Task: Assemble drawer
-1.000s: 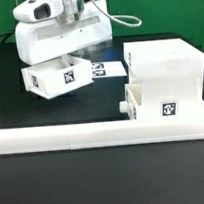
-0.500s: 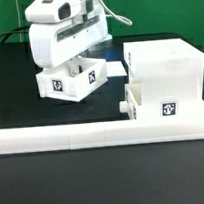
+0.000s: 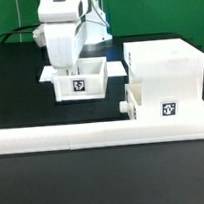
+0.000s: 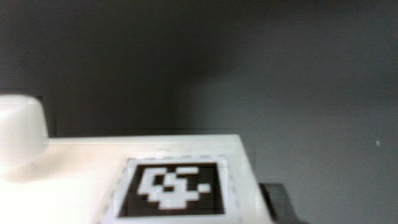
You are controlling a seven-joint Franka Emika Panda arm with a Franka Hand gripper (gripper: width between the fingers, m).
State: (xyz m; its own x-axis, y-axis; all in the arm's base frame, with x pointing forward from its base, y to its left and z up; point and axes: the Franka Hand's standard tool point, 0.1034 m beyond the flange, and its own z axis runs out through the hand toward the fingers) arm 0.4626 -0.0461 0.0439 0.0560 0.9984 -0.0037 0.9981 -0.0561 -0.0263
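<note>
Over the table, upright claw (image 3: 69,70) reaching into tray (image 3: 79,81)

Arm shell: glossy white moulded plastic with rounded edges is seen on the robot's wrist and hand block (image 3: 62,33).
Top section: a pale grey, rounded housing (image 3: 60,7) is seen above the hand block.
Cables: dark cables (image 3: 97,15) are seen beside the hand block, on the exterior view's left.
Markings: none can be made out.
</note>
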